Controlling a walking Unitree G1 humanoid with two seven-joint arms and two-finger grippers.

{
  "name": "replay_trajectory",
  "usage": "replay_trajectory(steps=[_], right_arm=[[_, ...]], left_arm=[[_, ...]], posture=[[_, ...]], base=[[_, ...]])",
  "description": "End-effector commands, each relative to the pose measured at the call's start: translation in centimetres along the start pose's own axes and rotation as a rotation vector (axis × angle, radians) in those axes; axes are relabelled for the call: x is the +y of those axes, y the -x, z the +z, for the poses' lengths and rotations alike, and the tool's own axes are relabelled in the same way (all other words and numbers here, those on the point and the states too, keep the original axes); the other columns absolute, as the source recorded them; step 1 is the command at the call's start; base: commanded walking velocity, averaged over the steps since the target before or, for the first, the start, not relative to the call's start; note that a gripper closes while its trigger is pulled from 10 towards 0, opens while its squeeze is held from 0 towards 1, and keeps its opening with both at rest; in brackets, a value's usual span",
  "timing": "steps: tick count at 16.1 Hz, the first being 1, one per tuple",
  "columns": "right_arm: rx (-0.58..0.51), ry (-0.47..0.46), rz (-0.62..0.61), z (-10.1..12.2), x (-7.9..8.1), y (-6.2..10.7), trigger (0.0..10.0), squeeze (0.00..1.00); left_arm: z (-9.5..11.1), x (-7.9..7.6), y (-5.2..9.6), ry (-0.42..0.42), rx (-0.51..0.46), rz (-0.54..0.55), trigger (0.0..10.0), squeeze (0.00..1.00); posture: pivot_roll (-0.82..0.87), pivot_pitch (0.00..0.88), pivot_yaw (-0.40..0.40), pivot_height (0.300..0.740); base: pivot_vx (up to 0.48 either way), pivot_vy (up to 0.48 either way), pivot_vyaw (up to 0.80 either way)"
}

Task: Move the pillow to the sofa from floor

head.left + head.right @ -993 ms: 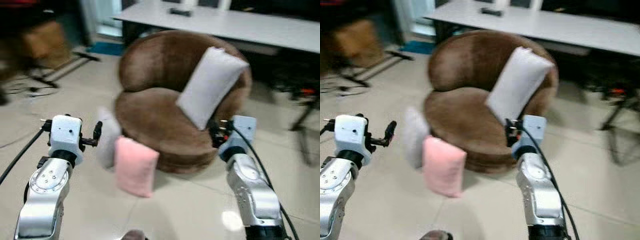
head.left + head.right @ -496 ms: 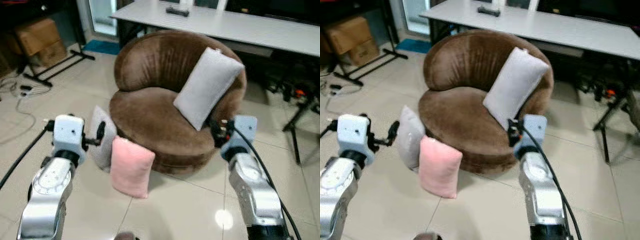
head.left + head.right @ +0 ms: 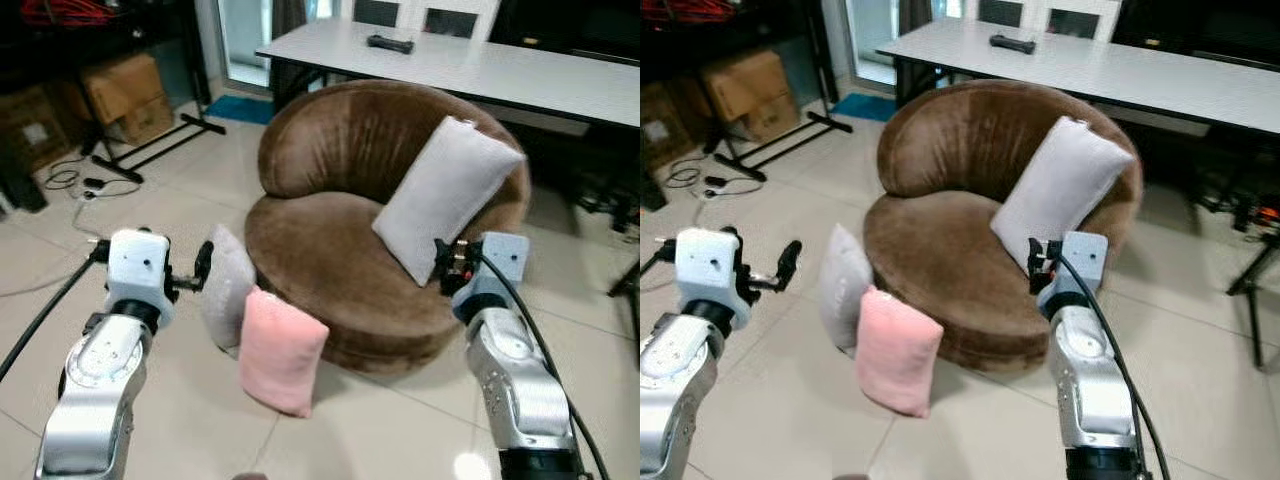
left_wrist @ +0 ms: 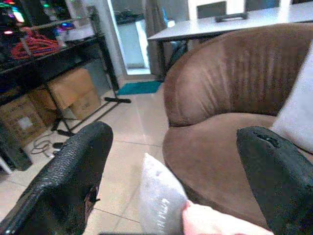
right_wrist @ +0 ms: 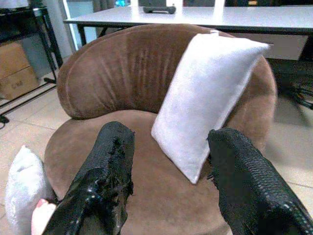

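We see a round sofa (image 3: pixel 340 250) covered in brown velvety cloth with a short, matt nap. A grey pillow (image 3: pixel 445 200) on it looks like soft, fine-woven fabric, while the pale grey pillow (image 3: pixel 226 288) on the floor looks fuzzy and plush. The pink pillow (image 3: pixel 281 351) beside it seems fuzzier. The floor (image 3: pixel 120 230) is smooth, glossy tile that throws back the light. Our arms (image 3: pixel 95 400) are brushed silver metal. The black fingers (image 5: pixel 105 181) have a rough, grainy rubber-like surface. Behind, the table (image 3: pixel 480 65) top is smooth and matt, and the boxes (image 3: pixel 125 95) are plain cardboard.
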State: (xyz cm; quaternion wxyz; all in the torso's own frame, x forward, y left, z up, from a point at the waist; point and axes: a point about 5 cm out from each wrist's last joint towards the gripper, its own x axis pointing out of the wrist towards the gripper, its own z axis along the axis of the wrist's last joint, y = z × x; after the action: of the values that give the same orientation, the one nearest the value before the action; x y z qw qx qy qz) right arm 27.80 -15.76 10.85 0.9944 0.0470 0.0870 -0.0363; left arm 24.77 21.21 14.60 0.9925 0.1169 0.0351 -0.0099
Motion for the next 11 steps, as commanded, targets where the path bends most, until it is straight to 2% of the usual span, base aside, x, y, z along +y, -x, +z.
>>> replay_trajectory(steps=[1,11], right_arm=[[-0.028,0.010,0.029,0.63,0.76,-0.24,10.0,0.00],[-0.020,0.058,0.042,0.77,0.62,-0.69,10.0,0.00]], left_arm=[[-0.02,0.52,-0.15,-0.005,0.005,0.014,10.0,0.00],[-0.30,0.98,-0.12,-0.008,0.010,0.030,10.0,0.00]], posture=[[0.09,0.000,-0.036,0.740],[0.09,0.000,-0.057,0.740]], base=[[0.337,0.000,0.00],[0.343,0.000,0.00]])
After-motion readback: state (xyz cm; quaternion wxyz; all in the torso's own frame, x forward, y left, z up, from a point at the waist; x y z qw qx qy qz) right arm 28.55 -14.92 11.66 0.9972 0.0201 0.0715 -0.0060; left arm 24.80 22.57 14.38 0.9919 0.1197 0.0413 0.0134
